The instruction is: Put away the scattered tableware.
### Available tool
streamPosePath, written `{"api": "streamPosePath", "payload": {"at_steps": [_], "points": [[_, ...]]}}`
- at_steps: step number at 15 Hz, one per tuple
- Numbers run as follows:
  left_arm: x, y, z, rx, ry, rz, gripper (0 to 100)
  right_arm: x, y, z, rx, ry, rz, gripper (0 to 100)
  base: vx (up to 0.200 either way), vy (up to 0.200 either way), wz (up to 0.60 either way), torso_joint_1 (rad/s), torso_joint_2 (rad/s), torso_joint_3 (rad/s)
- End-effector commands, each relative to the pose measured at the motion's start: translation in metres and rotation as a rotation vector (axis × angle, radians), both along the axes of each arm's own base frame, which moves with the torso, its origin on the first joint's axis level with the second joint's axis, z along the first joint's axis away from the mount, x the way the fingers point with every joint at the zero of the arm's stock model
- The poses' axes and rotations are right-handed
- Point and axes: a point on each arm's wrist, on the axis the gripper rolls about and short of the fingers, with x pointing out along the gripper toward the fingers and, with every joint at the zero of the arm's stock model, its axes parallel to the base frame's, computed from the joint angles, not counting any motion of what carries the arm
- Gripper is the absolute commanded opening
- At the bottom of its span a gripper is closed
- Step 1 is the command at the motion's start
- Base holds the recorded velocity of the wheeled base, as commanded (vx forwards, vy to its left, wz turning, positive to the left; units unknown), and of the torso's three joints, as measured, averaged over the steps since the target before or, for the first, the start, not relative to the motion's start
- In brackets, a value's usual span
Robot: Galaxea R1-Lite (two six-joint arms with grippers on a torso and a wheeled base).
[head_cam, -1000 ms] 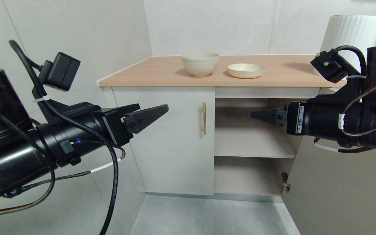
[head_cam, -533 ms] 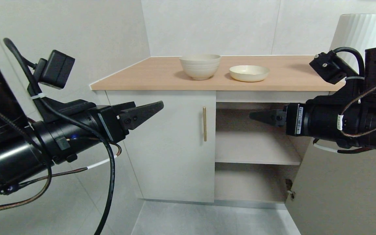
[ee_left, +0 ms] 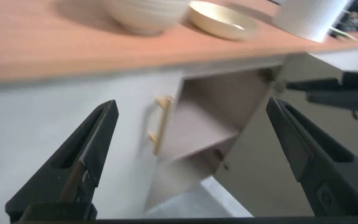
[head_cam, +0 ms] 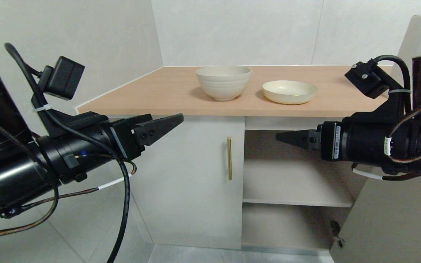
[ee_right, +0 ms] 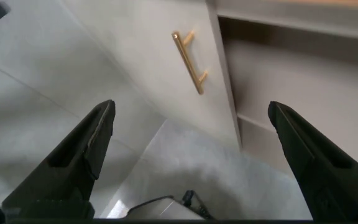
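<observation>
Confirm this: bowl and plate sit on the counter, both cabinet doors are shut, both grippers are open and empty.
Wrong on the doors: only the left door is shut; the right door stands open, as the head view shows. The rest holds: bowl and plate sit on the counter, and the left gripper and right gripper are open and empty.

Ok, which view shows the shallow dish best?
Head view: the shallow dish sits whole on the countertop, right of the bowl. Left wrist view catches the shallow dish blurred. Right wrist view faces the cabinet handle.
</observation>
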Motion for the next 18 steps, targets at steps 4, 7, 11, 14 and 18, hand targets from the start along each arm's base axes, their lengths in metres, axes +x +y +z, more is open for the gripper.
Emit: {"api": "streamPosePath", "payload": {"at_steps": [4,7,11,14,18], "points": [[-0.002,0.001,0.002,-0.006,-0.012,-0.003,100,-0.024,-0.013,0.006,0.040,-0.016,0.107,100,0.050,0.000,0.00,0.001,0.00,0.001],[-0.002,0.001,0.003,-0.007,-0.013,-0.003,100,-0.024,-0.013,0.005,0.025,-0.022,0.109,100,0.000,0.000,0.00,0.000,0.00,0.000],[-0.002,0.001,0.002,-0.007,-0.011,-0.003,100,-0.027,-0.014,0.004,0.011,-0.033,0.129,100,0.000,0.000,0.00,0.005,-0.03,-0.010],[-0.001,0.000,0.001,-0.004,-0.008,-0.005,100,-0.027,-0.014,0.002,0.006,-0.031,0.131,100,0.000,0.000,0.00,0.064,-0.24,-0.258],[0.002,-0.001,-0.002,0.002,0.004,-0.006,100,-0.026,-0.013,0.000,-0.006,-0.031,0.134,100,0.000,0.000,0.00,0.122,-0.49,-0.314]]}}
